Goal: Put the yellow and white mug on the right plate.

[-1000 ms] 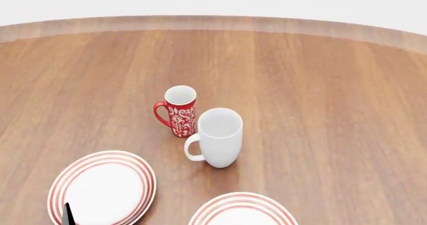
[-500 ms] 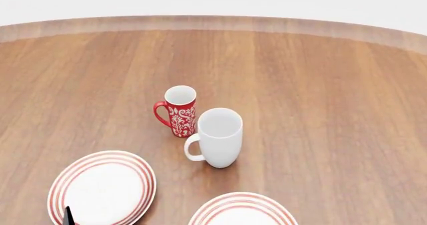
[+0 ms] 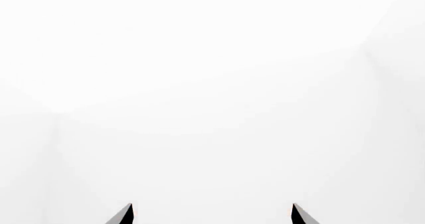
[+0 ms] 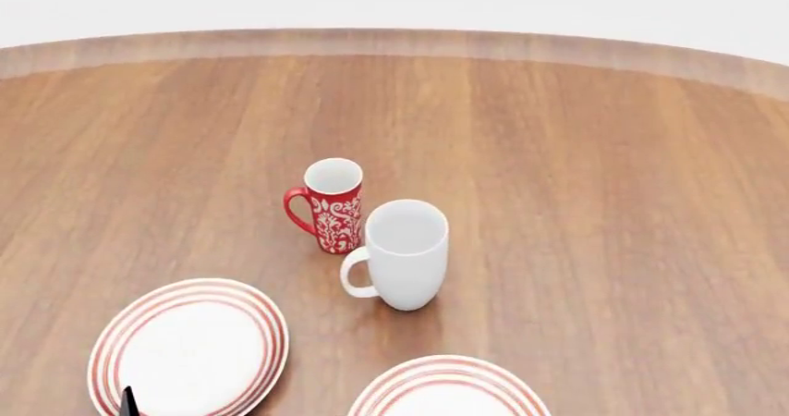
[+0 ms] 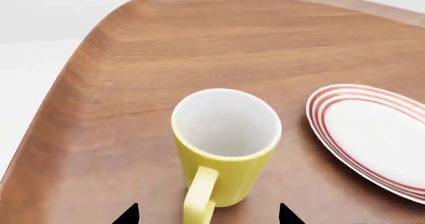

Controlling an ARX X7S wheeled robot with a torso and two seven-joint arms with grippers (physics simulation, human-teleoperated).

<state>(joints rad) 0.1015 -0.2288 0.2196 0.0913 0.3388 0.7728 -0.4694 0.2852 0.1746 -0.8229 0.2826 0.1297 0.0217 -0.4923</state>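
The yellow and white mug [image 5: 226,144] stands upright on the wooden table in the right wrist view, its yellow loop handle [image 5: 198,199] turned toward the camera. My right gripper [image 5: 208,216] is open, its two dark fingertips either side of the handle and apart from the mug. A red-ringed white plate [image 5: 378,139] lies just beside the mug. In the head view the right plate [image 4: 446,388] sits at the bottom edge; the yellow mug is out of that view. My left gripper [image 3: 212,214] is open and empty, facing blank white.
A red floral mug [image 4: 331,203] and a taller white mug [image 4: 405,254] stand mid-table. The left plate [image 4: 188,347] lies at the lower left, with a left fingertip [image 4: 127,401] over it. The table's rounded edge [image 5: 66,84] runs close to the yellow mug.
The left fingertip in the head view has sunk slightly toward the bottom edge. The mugs and plates have not moved.
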